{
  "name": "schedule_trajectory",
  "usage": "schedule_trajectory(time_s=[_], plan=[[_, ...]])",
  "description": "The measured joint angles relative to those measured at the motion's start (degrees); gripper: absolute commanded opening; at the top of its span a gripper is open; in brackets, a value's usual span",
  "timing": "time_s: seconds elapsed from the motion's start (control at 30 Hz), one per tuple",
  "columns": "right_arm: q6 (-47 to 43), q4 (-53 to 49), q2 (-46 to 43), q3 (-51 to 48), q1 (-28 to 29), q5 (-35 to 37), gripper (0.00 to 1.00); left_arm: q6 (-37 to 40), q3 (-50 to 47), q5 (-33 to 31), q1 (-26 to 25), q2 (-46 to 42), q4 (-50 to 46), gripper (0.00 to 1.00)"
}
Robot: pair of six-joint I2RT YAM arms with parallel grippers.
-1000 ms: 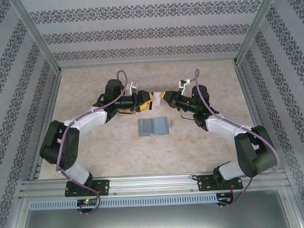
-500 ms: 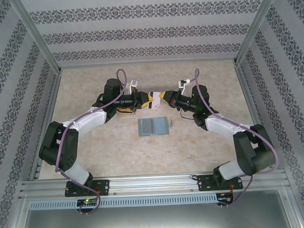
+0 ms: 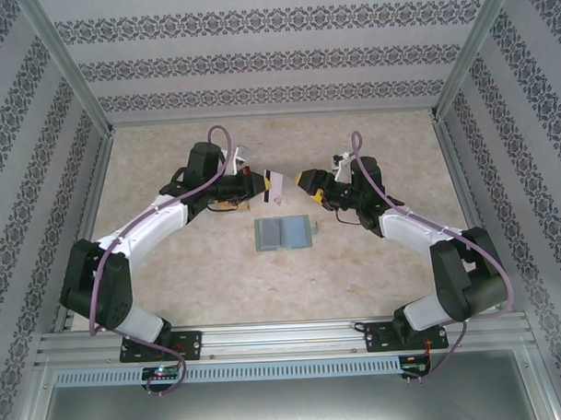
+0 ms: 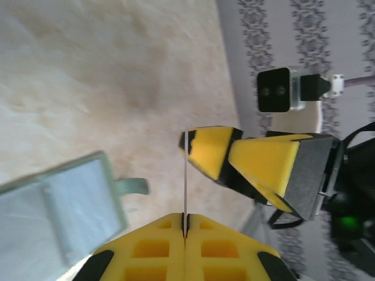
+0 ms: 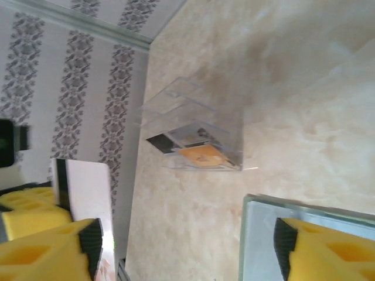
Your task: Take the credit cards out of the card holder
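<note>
Now: whitish card [image 3: 278, 185] held aloft

From above, the left end effector [image 3: 264, 185] pinches the whitish card at upper centre. The right end effector [image 3: 303, 180] gapes empty beside it. The card holder [image 3: 283, 234] lies open on the counter [image 3: 374, 262].

Left wrist: the card is edge-on, gripped low.

Right wrist: a clear tray [image 5: 181, 102] holds a black card [image 5: 158, 142] and an orange card [image 5: 202, 155], so it is probably the drop-off. No legible writing.

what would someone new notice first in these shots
The eye lands first on the whitish card, pinched in the shut left pincer and held in mid-air over the middle of the table. Facing it, the right pincer stands open and holds nothing. Nearer the arm bases, the pale green card holder lies open and flat.
</note>
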Motion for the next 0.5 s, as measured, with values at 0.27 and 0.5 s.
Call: schedule_trajectory(time_s=[0.27,0.5], plan=[[-12.6,-13.7,-0.1,2.9,-3.3,4.7,0.98,22.8,8.9,-15.8,0.0,-0.1,-18.7,0.0],[-17.7,-18.9,-0.4,3.0,-5.6,6.8,0.98,44.0,20.4,-23.2,0.0,4.3,-29.3,0.0]])
